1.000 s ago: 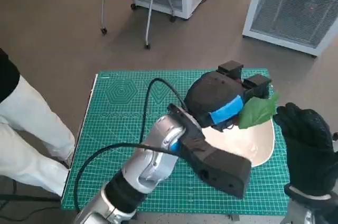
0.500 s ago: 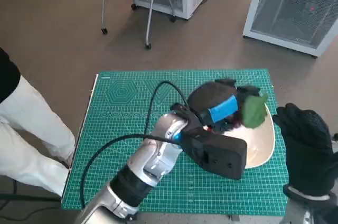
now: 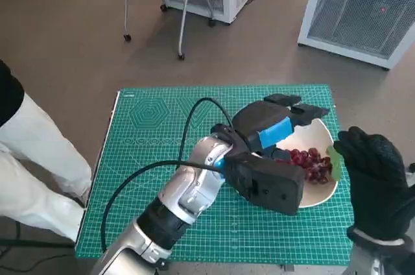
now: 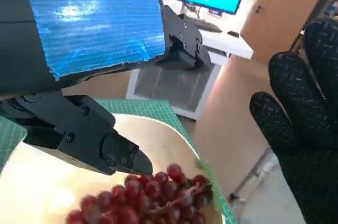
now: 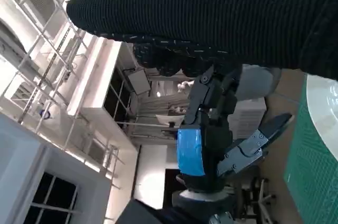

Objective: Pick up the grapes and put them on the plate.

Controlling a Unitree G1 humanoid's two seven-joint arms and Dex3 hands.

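Grapes [image 3: 311,162], one bunch, one plate [image 3: 322,191]

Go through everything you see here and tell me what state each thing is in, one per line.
grapes: lying on the plate, not held
plate: upright on the green mat, holding the grapes
left hand: over the plate, fingers apart, holding nothing
right hand: beside the plate's edge, holding nothing
green mat: flat on the table

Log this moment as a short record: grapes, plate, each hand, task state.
grapes: red bunch lying on the plate
plate: pale, on the green mat
left hand: over the plate, fingers apart, holding nothing
right hand: gloved, beside the plate's edge, holding nothing
task state: grapes are on the plate
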